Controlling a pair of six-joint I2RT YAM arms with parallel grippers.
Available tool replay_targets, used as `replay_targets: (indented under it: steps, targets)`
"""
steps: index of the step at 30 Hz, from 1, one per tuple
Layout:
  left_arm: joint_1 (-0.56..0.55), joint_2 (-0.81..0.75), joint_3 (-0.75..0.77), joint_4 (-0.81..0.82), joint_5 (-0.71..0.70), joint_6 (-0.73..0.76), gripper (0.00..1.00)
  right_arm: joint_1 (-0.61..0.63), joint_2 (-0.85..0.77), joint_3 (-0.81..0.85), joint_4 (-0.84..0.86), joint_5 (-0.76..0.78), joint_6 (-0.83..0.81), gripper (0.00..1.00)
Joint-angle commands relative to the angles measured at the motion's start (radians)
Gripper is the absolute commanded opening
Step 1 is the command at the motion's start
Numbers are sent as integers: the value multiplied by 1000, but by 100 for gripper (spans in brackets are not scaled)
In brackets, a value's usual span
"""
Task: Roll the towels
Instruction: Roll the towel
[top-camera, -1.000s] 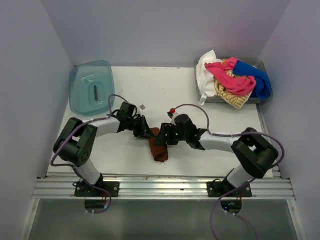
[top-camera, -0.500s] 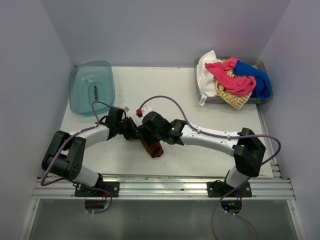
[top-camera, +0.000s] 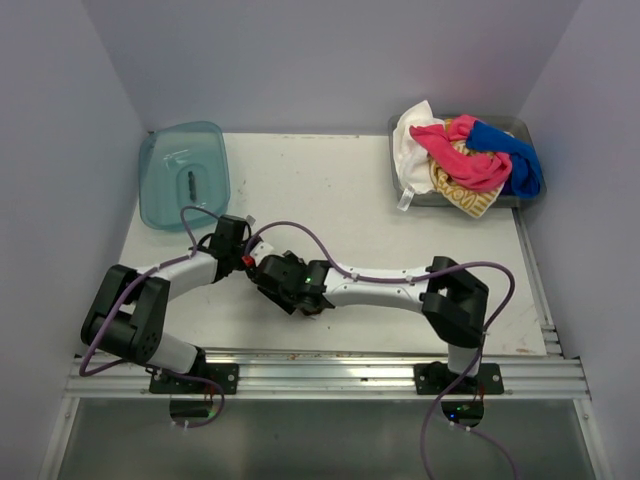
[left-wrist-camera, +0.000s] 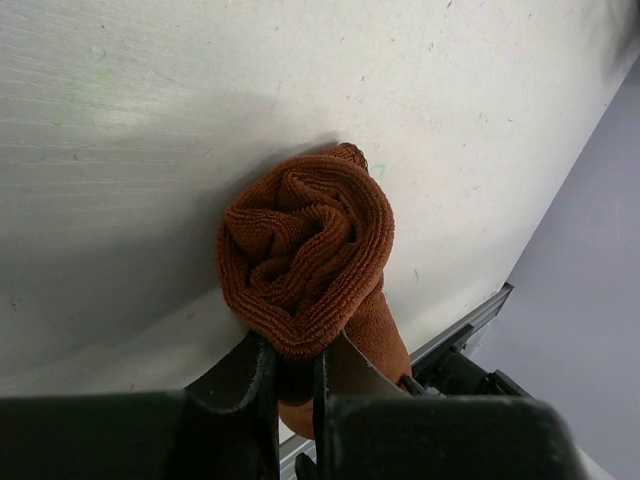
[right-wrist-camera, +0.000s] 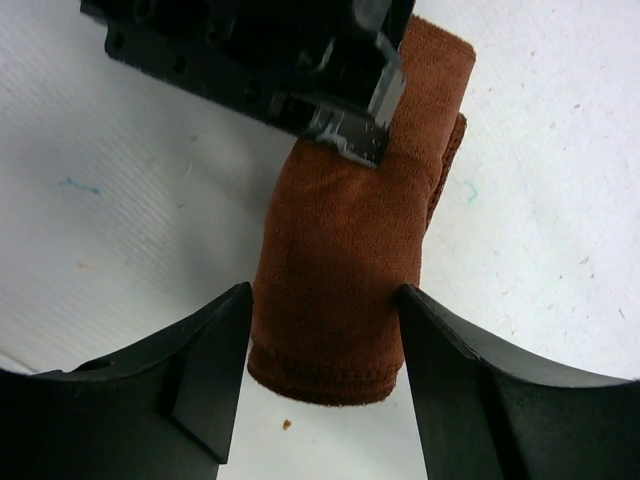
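Two grippers on one rust-brown roll

Left gripper (left-wrist-camera: 292, 365): jaws nearly together, pinching the rim of cloth at one end of the rust-brown towel (left-wrist-camera: 305, 250). The left wrist view looks straight at that end. It shows loose, uneven folds of terry inside an outer wrap, roughly round, with the body of the roll running off behind it.

Right gripper (right-wrist-camera: 325, 300): jaws spread wide, one of its fingers (right-wrist-camera: 215, 370) on each side of the roll, close to the other end. The cloth fills the gap between them. The roll does not look squashed, and I cannot tell whether the pads press on it. The right wrist view also catches the black body of the left gripper clamped at the opposite end.

Towel: rolled into a short cylinder, lying on the white table (top-camera: 330, 190) close to the near edge, left of centre. From above it is mostly hidden under the right gripper; only a sliver of brown shows.

Arms: the left arm bends in from the near left. The right arm stretches across from the near right, its cable looping over the wrist.

Farther out:
- Translucent teal tray (top-camera: 205, 160), far left, well apart from the roll.
- Grey bin (top-camera: 500, 121), far right corner, holding a crumpled heap.
- In the heap: white towel (top-camera: 410, 135), pink towel (top-camera: 455, 160), blue towel (top-camera: 515, 160), striped towel (top-camera: 465, 197). None of them is rolled.
- Aluminium rail (top-camera: 330, 375) along the near edge, under the arm bases.
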Motion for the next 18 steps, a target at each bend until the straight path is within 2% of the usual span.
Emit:
replay_targets:
  steps: [1,5,8,12,14,15,17,18]
  targets:
    - [4,-4,-15,-6,-60,7,0,4,46,50,0,53,-5,63]
    - [6,-9,-8,-19,-61,12,0,6,96,58,-6,46,43,59]
    - [4,-21,-8,-26,-74,12,0,4,109,47,-3,49,81,51]
    - [6,-41,-10,-26,-84,1,0,1,97,16,14,68,124,32]
    - [7,-47,-5,-30,-81,4,11,-14,65,-11,61,52,153,25]
    - [9,-52,4,-38,-81,9,23,-22,47,-52,86,33,164,20]
    - [18,-64,10,-47,-90,19,35,-68,-1,-117,156,-62,204,15]
    - [23,-78,18,-55,-92,21,46,-87,-13,-138,179,-103,219,14]
